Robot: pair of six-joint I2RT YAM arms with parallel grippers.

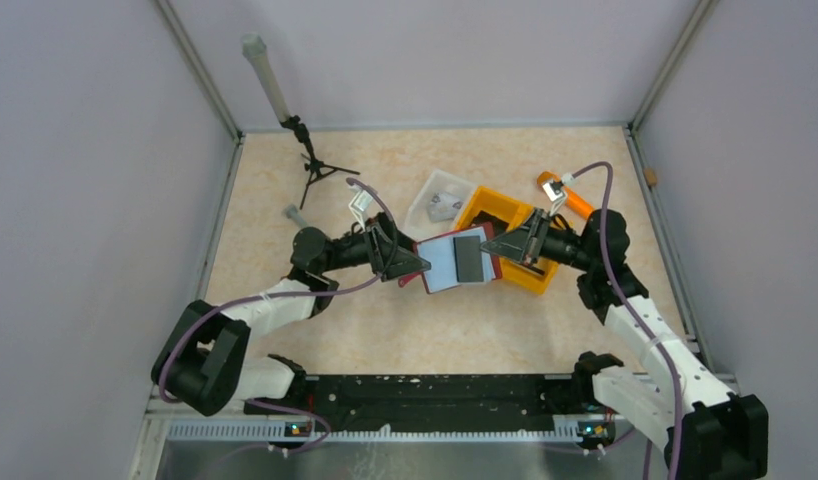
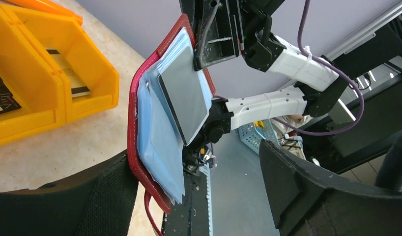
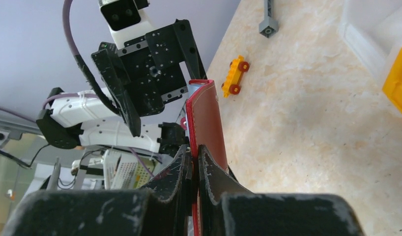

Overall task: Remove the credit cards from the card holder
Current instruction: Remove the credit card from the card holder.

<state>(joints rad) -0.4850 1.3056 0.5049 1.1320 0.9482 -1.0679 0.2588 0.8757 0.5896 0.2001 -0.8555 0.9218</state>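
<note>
The dark red card holder [image 1: 440, 268] hangs open above the table between my two grippers, its pale blue inner sleeves facing up. A grey credit card [image 1: 470, 255] lies on the inner face; in the left wrist view the card [image 2: 184, 98] sticks partly out of the sleeves [image 2: 157, 132]. My right gripper [image 1: 497, 248] is shut on the holder's edge [image 3: 206, 118], with one finger over the card's corner. My left gripper [image 1: 410, 265] is open, its jaws wide apart, and the holder's red edge rests by its left finger [image 2: 91, 201].
An orange two-compartment tray [image 1: 505, 215] stands just behind the holder, with flat things in it [image 2: 73, 88]. A white square tray [image 1: 440, 200] is next to it. A small tripod [image 1: 310, 165] stands at the back left. A yellow toy car [image 3: 233, 73] lies on the table.
</note>
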